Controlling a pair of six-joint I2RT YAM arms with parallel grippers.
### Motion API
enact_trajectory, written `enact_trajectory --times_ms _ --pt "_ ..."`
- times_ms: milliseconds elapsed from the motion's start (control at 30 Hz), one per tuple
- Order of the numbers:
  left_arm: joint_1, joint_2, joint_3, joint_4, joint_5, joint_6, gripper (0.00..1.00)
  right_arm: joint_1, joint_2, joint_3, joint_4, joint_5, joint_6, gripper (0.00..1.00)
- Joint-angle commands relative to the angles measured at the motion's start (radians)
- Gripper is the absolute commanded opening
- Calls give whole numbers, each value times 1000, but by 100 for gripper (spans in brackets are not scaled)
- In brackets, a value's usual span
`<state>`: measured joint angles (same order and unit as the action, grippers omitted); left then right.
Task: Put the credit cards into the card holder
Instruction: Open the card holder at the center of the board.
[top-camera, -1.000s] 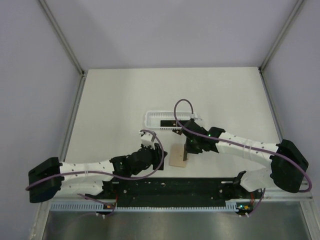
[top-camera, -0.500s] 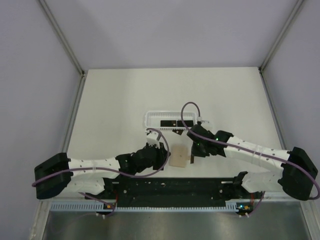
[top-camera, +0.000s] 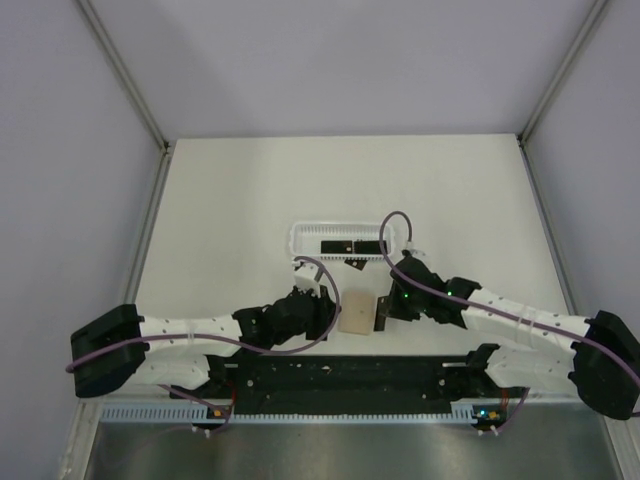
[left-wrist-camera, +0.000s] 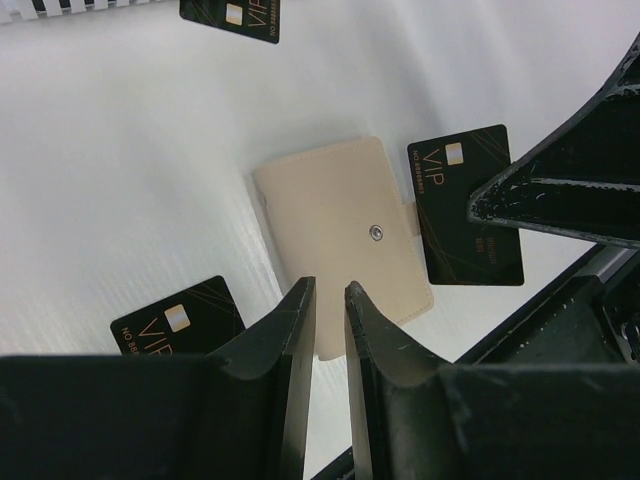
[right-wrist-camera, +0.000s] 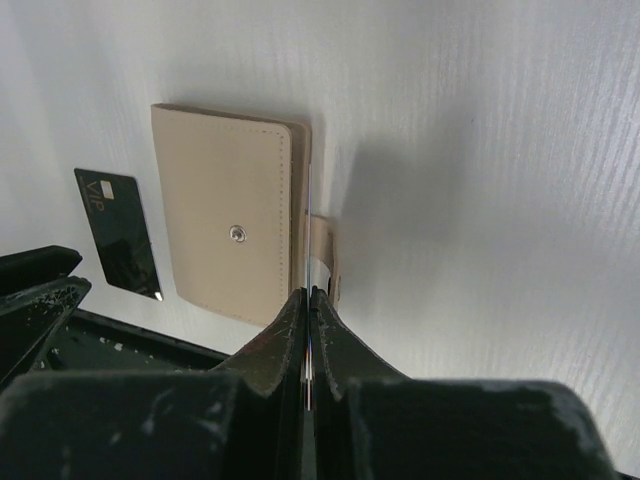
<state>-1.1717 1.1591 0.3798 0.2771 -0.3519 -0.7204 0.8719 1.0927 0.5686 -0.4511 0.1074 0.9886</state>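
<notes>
Grip detail: the thin black rectangular credit card, likely light, stiff and slick, sits clamped across its faces in the right pincer beside the soft tan card holder; left pincer slightly apart.

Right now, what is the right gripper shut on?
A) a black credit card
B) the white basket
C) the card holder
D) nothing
A: the right gripper pinches a black credit card, seen edge-on between its fingers, just beside the card holder.
</notes>
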Motion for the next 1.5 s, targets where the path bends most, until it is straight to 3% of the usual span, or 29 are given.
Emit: enact_trajectory --times_ms 0,867,1467 --pt "6 1 10 34 11 -4 24 -20 -24 -18 97 -51 13 0" --pt "35 74 -16 -29 -32 -105 16 -76 -137 -147 295 -167 56 0" --pt "44 211 50 -3 86 -73 12 -82 -151 -226 558 -256 93 0"
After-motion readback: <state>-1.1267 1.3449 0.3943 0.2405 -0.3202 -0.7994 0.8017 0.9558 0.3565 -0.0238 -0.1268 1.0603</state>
